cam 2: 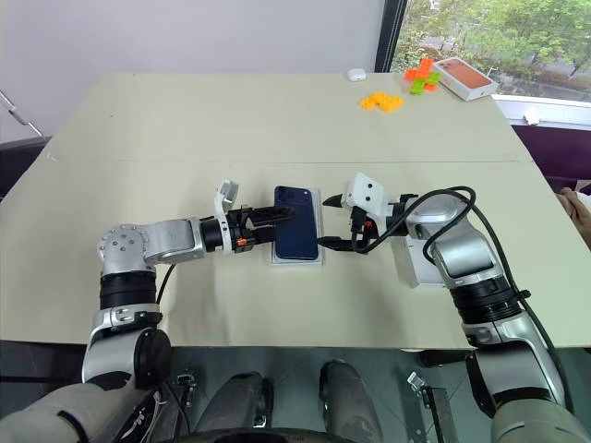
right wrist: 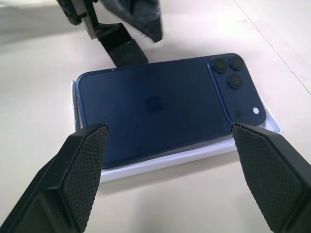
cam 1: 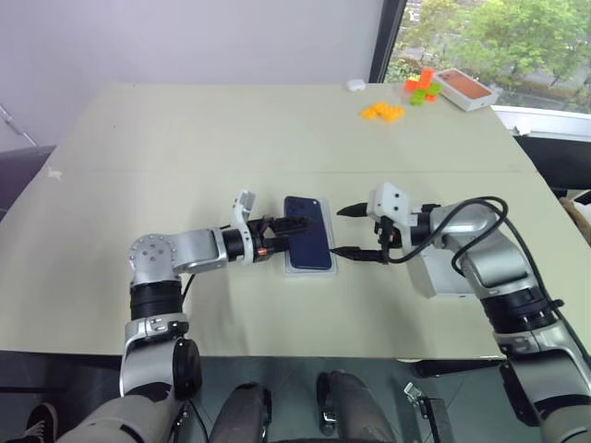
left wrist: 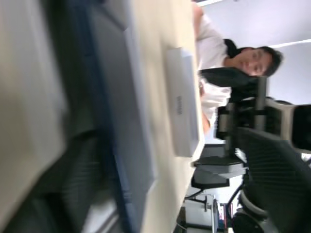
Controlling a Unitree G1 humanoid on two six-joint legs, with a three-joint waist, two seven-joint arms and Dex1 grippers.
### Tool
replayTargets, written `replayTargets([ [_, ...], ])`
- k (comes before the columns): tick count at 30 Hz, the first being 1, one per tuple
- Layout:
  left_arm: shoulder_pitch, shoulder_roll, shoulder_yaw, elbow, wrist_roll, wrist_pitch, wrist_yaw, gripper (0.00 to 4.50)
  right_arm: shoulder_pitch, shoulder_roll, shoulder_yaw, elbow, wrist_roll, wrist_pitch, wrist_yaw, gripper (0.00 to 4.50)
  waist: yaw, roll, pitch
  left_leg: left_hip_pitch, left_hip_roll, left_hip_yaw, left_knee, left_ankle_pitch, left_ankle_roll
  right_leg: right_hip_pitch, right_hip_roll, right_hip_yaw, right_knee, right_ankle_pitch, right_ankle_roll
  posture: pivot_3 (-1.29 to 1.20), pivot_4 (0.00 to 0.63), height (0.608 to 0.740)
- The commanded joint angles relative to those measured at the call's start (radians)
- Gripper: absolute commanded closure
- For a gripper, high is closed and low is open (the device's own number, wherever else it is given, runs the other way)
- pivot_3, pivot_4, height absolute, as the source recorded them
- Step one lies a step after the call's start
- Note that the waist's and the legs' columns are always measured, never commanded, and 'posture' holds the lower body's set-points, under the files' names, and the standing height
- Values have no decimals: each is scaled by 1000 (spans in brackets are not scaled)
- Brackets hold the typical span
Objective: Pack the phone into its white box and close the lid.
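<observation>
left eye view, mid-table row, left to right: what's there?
left gripper → phone, back up in the white box → right gripper → lid under the right arm.

A: What crowds the box (cam 1: pixel 309 268)?

B: The left gripper (cam 1: pixel 288 228) over its left side, the right gripper (cam 1: pixel 353 231) spread wide just off its right side, the phone (cam 1: pixel 307 231) filling it.

A: And open room?

B: The table (cam 1: pixel 185 148) between the box and the things at its far edge is bare; the lid (cam 1: pixel 441 277) sits toward the right edge, under the right arm.
</observation>
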Motion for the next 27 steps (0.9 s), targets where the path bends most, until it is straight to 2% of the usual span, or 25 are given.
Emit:
replayTargets([
  [1, -13, 7, 8, -36, -8, 17, 8, 42, -10, 14, 0, -11, 3, -18, -9, 223, -1, 0, 0, 0, 0, 0, 0, 0, 0, 0, 0, 0, 0, 0, 0, 0, 150, 740],
  [9, -22, 70, -16, -100, 6, 67, -20, 42, -32, 33, 8, 10, -7, -27, -18, 223, -1, 0, 0, 0, 0, 0, 0, 0, 0, 0, 0, 0, 1, 0, 0, 0, 150, 740],
  [12, 6, 76, -33, -195, 12, 58, -32, 42, -36, 44, 15, 13, -9, -27, -22, 223, -1, 0, 0, 0, 0, 0, 0, 0, 0, 0, 0, 0, 1, 0, 0, 0, 150, 740],
  [16, 25, 86, -28, -221, 37, 36, -29, 42, -39, 51, 18, 16, -10, -28, -20, 223, 0, 0, 0, 0, 0, 0, 0, 0, 0, 0, 0, 0, 1, 0, 0, 0, 150, 740],
  [20, 43, 141, -62, -265, 92, 10, -82, 42, -54, 61, 21, 35, -11, -30, -22, 223, -4, 0, 0, 0, 0, 0, 0, 0, 0, 0, 0, 0, 1, 0, 0, 0, 150, 740],
  [23, 62, 191, -97, -317, 164, -84, -162, 42, -69, 77, 19, 47, -10, -25, -35, 223, -4, 0, 0, 0, 0, 0, 0, 0, -1, -1, 0, 0, 2, 0, 0, 0, 150, 740],
  [27, 86, 274, -142, -400, 303, -322, -348, 42, -78, 94, 8, 53, -4, -16, -57, 223, -1, 0, 0, 0, 0, 0, 0, 1, -1, -1, 0, 0, 1, 0, 0, 0, 150, 740],
])
